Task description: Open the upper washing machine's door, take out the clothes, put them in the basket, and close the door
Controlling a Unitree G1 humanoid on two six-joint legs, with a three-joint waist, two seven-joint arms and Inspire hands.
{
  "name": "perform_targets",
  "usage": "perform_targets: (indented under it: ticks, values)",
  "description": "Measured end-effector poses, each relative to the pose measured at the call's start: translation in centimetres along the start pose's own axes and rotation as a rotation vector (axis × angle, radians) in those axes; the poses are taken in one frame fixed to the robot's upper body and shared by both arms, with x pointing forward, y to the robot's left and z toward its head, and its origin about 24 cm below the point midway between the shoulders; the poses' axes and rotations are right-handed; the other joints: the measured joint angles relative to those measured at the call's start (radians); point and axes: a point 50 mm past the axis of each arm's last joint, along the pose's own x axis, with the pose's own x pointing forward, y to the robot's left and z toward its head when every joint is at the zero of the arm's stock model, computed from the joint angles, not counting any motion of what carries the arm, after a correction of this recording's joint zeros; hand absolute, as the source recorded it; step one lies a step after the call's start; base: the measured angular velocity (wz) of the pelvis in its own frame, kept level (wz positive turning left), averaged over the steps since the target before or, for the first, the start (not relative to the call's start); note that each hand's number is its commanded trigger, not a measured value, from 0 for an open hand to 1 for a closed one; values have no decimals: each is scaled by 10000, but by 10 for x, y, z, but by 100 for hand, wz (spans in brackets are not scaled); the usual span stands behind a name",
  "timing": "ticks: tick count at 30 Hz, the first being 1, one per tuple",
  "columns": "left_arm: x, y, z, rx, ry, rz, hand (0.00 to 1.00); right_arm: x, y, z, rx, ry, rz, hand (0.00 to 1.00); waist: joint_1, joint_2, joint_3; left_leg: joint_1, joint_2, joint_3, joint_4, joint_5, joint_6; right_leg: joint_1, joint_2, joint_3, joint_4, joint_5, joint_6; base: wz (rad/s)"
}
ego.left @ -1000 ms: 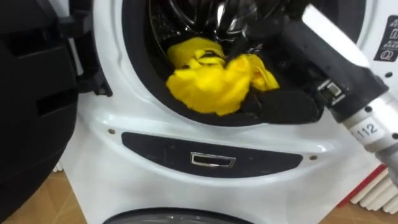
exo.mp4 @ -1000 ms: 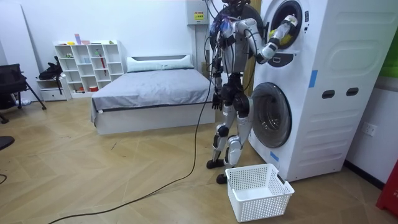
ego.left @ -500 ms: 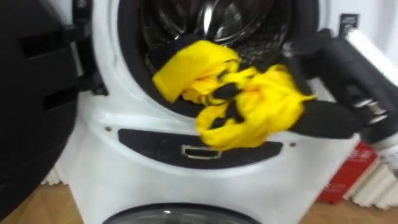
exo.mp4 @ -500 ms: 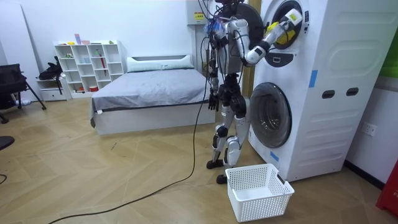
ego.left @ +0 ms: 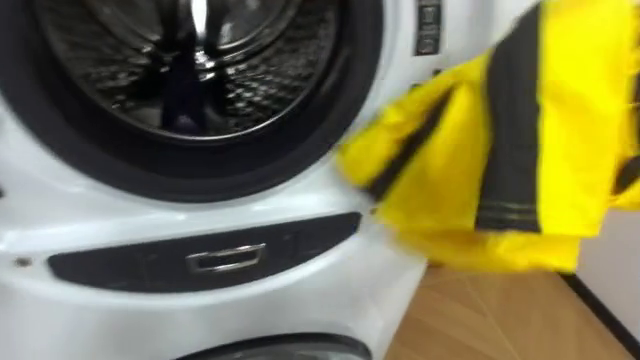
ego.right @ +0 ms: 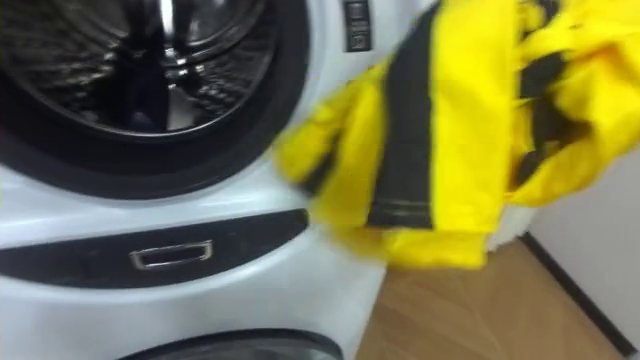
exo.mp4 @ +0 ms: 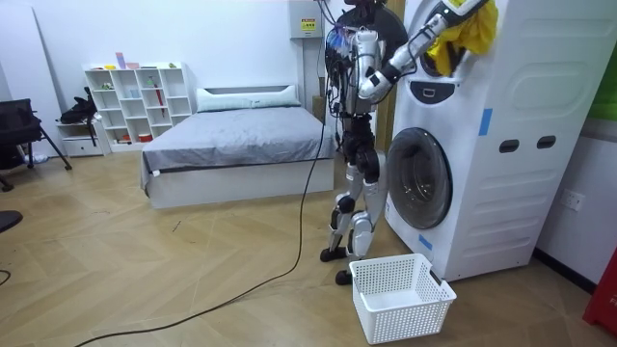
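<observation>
Fingers: the dark fingers (ego.right: 543, 72) of the right hand (exo.mp4: 453, 10) curl into a bunch of cloth and are closed on it, partly buried in the folds.
Garment: a yellow garment (ego.left: 580, 130) with dark stripes hangs free from that hold, outside the drum opening (ego.left: 190, 80) and to its right.
Handling: it looks light, soft and limp, so it will likely swing. A gathered handful should hold better than a pinched edge.
Drum opening: dark, with a dark navy cloth still visible inside.
Washing machine (ego.left: 300, 300): the robot stands just before it.
Basket (exo.mp4: 400, 294): on the floor, well below the drum opening.

wood floor (exo.mp4: 193, 289), w/ white basket (exo.mp4: 405, 304), bed (exo.mp4: 231, 145)
</observation>
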Motion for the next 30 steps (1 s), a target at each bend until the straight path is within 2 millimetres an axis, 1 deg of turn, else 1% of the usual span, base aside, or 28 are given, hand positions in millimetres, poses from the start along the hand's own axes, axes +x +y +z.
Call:
perform_targets:
  ticks: [2, 3, 5, 6, 7, 8, 12, 13, 14, 15, 16, 18, 19, 20, 21, 22, 23, 24, 25, 26, 27, 28, 29, 30]
  values:
    - [0, -1, 2, -17, -46, -22, 0, 1, -8, 3, 136, -169, -681, 100, -233, -21, 12, -20, 9, 142, -51, -6, -8, -126, 47, 160, 26, 8, -13, -21]
    - [0, -2, 1, -22, -30, -34, 0, 1, -11, 4, 233, -183, -839, 100, -271, -20, 10, -10, 18, 256, -63, -8, -11, -158, 93, 239, 34, 11, -17, -35]
    - [-1, -2, 0, -27, -12, -23, 0, 0, -21, 6, 602, -247, -1544, 100, -328, -27, 10, -1, 67, 543, -81, -36, -57, -323, 151, 509, 80, 33, -43, -40]
    - [-1, -2, 0, -23, -3, -16, 0, 0, -24, 7, 612, -247, -1697, 100, -347, -35, 7, 0, 80, 613, -83, -43, -69, -387, 170, 547, 85, 40, -52, -30]
    - [-1, -2, -1, -11, 23, -12, 0, -1, -27, 7, 543, -259, -1955, 100, -454, -55, 5, -5, 95, 679, -86, -56, -89, -457, 208, 650, 113, 43, -57, -29]
    - [-1, -2, -1, -5, 41, -11, 0, -2, -31, 7, 430, -221, -2173, 100, -499, -60, 5, 5, 126, 834, -90, -74, -115, -522, 296, 810, 154, 54, -76, -33]
    - [0, -1, 2, -32, 40, 128, 0, -10, -34, 2, 123, 326, -2235, 100, -511, -66, -1, 10, 166, 1234, -91, -103, -156, -703, 419, 1216, 249, 87, -124, -39]
    - [1, -1, 5, -37, 12, 169, 0, -11, -33, 0, 139, 489, -2181, 100, -496, -74, 12, 21, 165, 1427, -77, -101, -160, -810, 474, 1390, 378, 98, -143, -42]
    - [1, -2, 8, 47, -21, 152, 0, -12, -32, -4, 186, 669, -2105, 100, -482, -31, 41, 37, 180, 1483, -59, -100, -160, -819, 501, 1535, 383, 102, -148, -41]
    - [1, -3, 10, 146, -70, 111, 0, -12, -30, -7, 246, 810, -2046, 100, -470, -26, 42, 57, 194, 1536, -45, -100, -160, -819, 515, 1599, 384, 105, -148, -37]
    - [1, -5, 13, 256, -179, 24, 0, -15, -26, -14, 364, 1178, -1860, 100, -440, -26, 42, 107, 212, 1729, 0, -100, -160, -816, 540, 1706, 386, 114, -150, -33]
    - [1, -9, 17, 505, -338, -133, 0, -20, -19, -26, 491, 1891, -1365, 100, -442, -10, 48, 156, 220, 1900, 37, -121, -194, -874, 615, 1957, 374, 141, -140, -38]
    - [0, -12, 19, 876, -427, -293, 0, -24, -13, -36, 706, 2425, -939, 100, -438, 28, 51, 138, 258, 2065, 72, -197, -293, -994, 714, 2177, 373, 159, -138, -48]
    - [0, -15, 22, 1151, -514, -447, 0, -29, -7, -47, 883, 3069, -600, 100, -442, 87, 65, 78, 351, 2152, 87, -297, -292, -1096, 798, 2244, 375, 209, -141, -48]
    - [-1, -17, 23, 1260, -556, -514, 0, -33, -5, -52, 970, 3415, -470, 100, -441, 106, 64, 26, 372, 2185, 87, -334, -301, -1182, 845, 2305, 395, 222, -146, -35]
    - [-1, -19, 25, 1416, -591, -625, 0, -40, 0, -61, 1144, 4077, -212, 100, -457, 150, 93, -18, 391, 2266, 87, -337, -303, -1254, 891, 2432, 461, 278, -152, -31]
    - [-1, -21, 29, 1494, -664, -764, 0, -45, 1, -67, 1221, 4559, -6, 100, -477, 209, 132, -40, 394, 2379, 86, -341, -311, -1379, 938, 2514, 559, 286, -157, -28]
    - [-1, -22, 30, 1540, -719, -816, 0, -49, 1, -70, 1234, 4776, 69, 100, -477, 264, 140, -52, 396, 2439, 87, -347, -319, -1423, 962, 2602, 584, 291, -159, -35]
    - [-1, -23, 31, 1631, -764, -871, 0, -55, 3, -77, 1380, 5170, 266, 100, -441, 369, 139, -63, 404, 2582, 91, -367, -347, -1510, 1028, 2742, 686, 292, -160, -33]
    - [-1, -24, 32, 1707, -802, -943, 0, -60, 8, -84, 1602, 5519, 476, 100, -481, 434, 134, -82, 409, 2620, 105, -391, -355, -1534, 1061, 2813, 713, 292, -160, -32]
    - [-1, -25, 34, 1717, -837, -997, 0, -63, 10, -87, 1703, 5684, 565, 100, -487, 512, 157, -107, 404, 2674, 110, -401, -359, -1578, 1077, 2885, 728, 292, -160, -30]
    - [-1, -26, 37, 1828, -920, -1093, 0, -68, 13, -94, 1858, 6035, 715, 100, -498, 634, 155, -205, 359, 2763, 164, -412, -357, -1713, 1108, 3021, 793, 298, -154, -34]
    - [0, -27, 44, 1843, -1046, -1162, 0, -75, 16, -102, 1995, 6453, 843, 100, -518, 703, 158, -288, 343, 2789, 270, -412, -357, -1872, 1141, 3143, 940, 298, -154, -36]
    - [0, -28, 46, 1877, -1096, -1201, 0, -78, 18, -105, 2059, 6659, 915, 100, -506, 753, 144, -355, 338, 2804, 306, -413, -358, -1950, 1153, 3178, 966, 298, -153, -32]
